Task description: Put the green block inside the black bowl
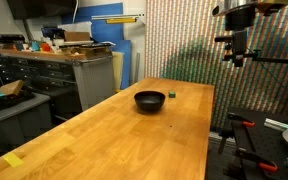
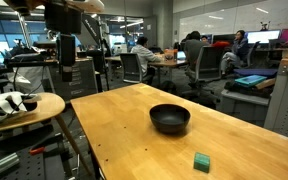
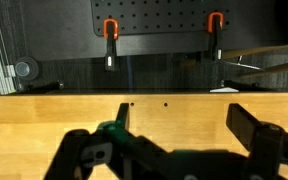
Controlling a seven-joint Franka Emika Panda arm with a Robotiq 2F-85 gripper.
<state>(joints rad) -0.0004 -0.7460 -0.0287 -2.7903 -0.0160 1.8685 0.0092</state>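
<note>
The black bowl point(image 1: 149, 100) sits near the far middle of the wooden table point(image 1: 104, 140); it also shows in an exterior view point(image 2: 169, 118). The tiny green block point(image 1: 172, 95) lies on the table close beside the bowl, apart from it, and shows in an exterior view point(image 2: 201, 162). My gripper point(image 1: 234, 60) hangs high above the table's right edge, well away from both; it also shows in an exterior view point(image 2: 66, 80). In the wrist view the gripper point(image 3: 184, 125) is open and empty over bare wood. Bowl and block are out of the wrist view.
Two orange clamps point(image 3: 110, 28) hang on a dark panel beyond the table edge. A round side table point(image 2: 24, 105) with a white object stands beside the robot. Drawer cabinets point(image 1: 44, 75) stand off the table. Yellow tape point(image 1: 14, 160) marks a near corner.
</note>
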